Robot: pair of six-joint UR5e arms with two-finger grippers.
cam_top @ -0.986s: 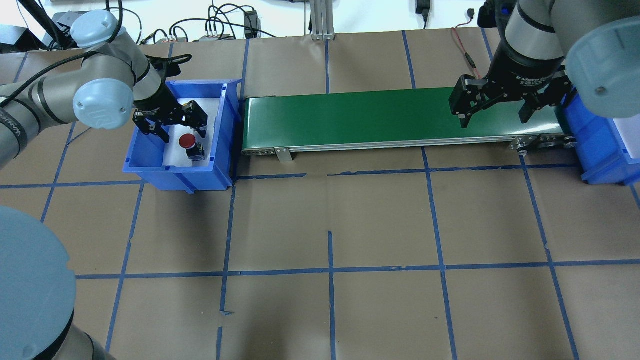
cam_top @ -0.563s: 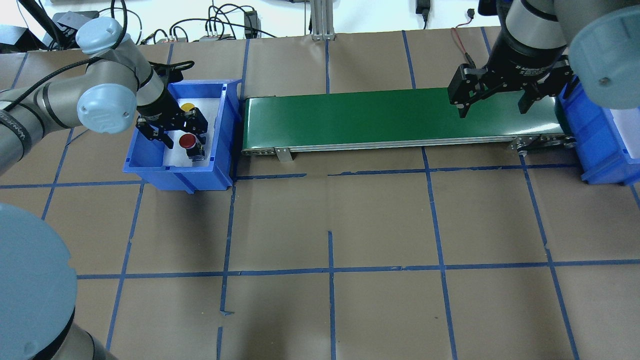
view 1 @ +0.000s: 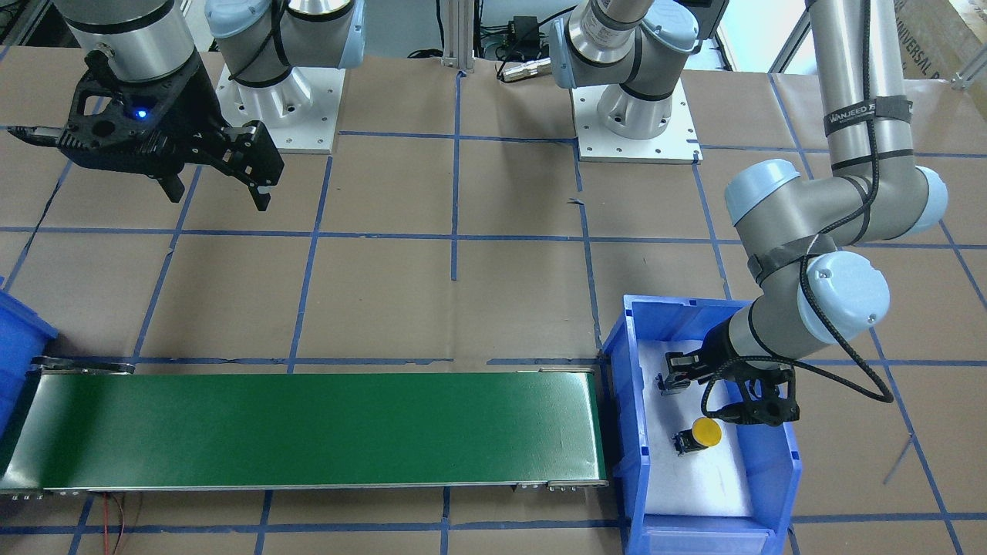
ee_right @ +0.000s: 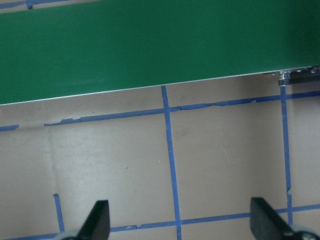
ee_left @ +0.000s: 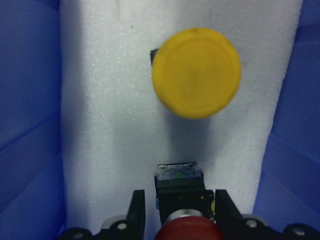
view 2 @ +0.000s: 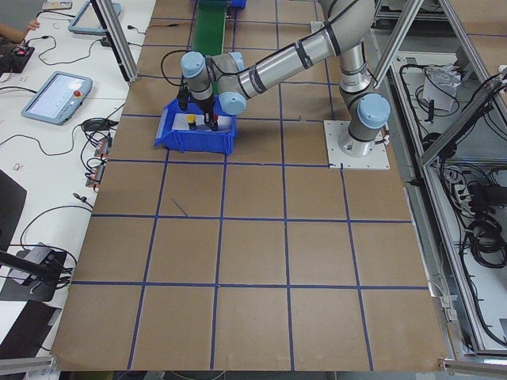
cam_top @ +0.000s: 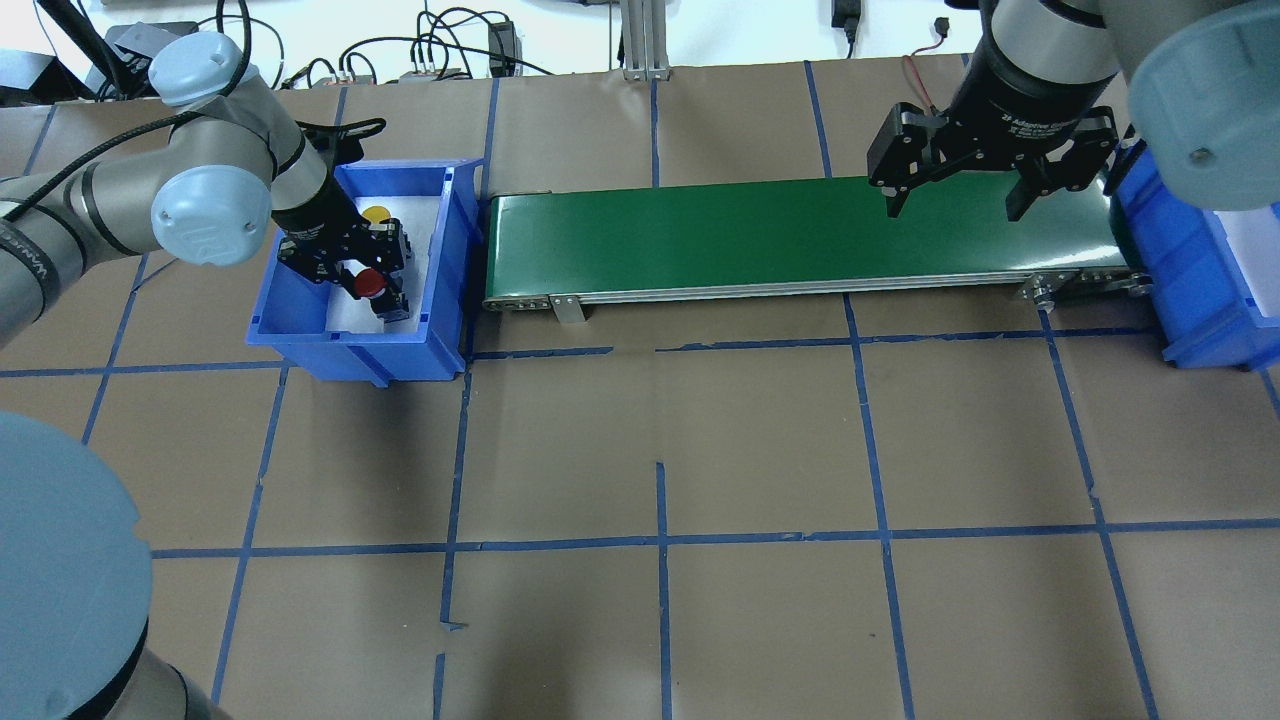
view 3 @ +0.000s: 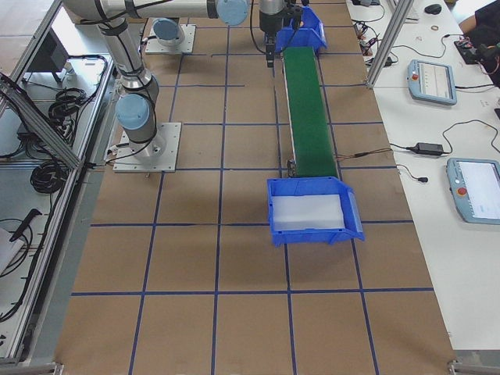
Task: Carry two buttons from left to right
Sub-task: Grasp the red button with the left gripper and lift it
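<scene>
WANJEED stands on a black strap (view 1: 853, 117) round the left arm (view 1: 854, 54); UNIVERSAL on a cardboard box (view 1: 934, 37)

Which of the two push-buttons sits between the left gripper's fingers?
The red mushroom-cap button: the fingers of the left gripper flank its base, with small gaps on both sides. The yellow-capped button stands free, farther along the blue bin.

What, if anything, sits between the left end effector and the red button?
Nothing visible does. The left end effector straddles the red button at its base, a finger on each side; the yellow button stands apart beyond it.
</scene>
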